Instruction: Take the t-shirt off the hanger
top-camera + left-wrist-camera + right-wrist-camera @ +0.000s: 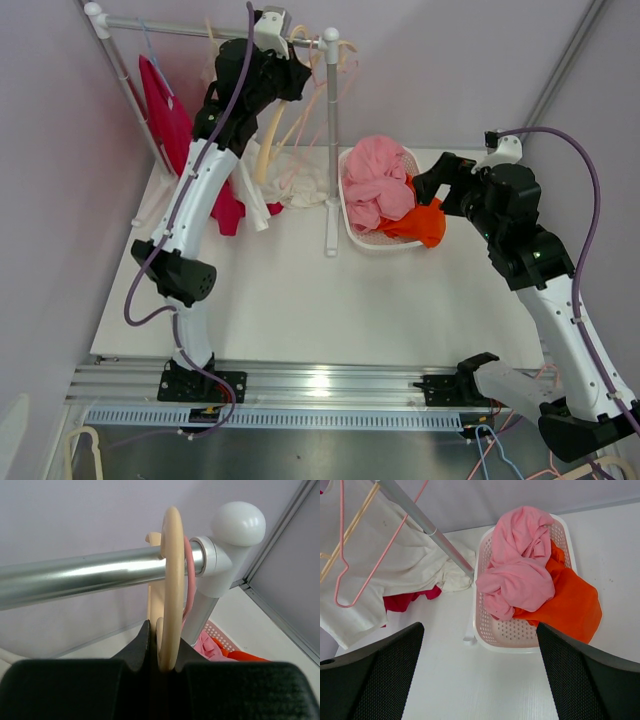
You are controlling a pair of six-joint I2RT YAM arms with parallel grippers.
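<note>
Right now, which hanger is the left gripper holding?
The cream hanger: the left gripper pinches its hook. The pink hanger hangs beside it, free.

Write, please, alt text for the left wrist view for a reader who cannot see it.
The left gripper clamps a beige rounded hanger hook looped over a shiny metal rail. A thin pink hanger hook hangs right beside it, next to the rail's rounded white end cap.
</note>
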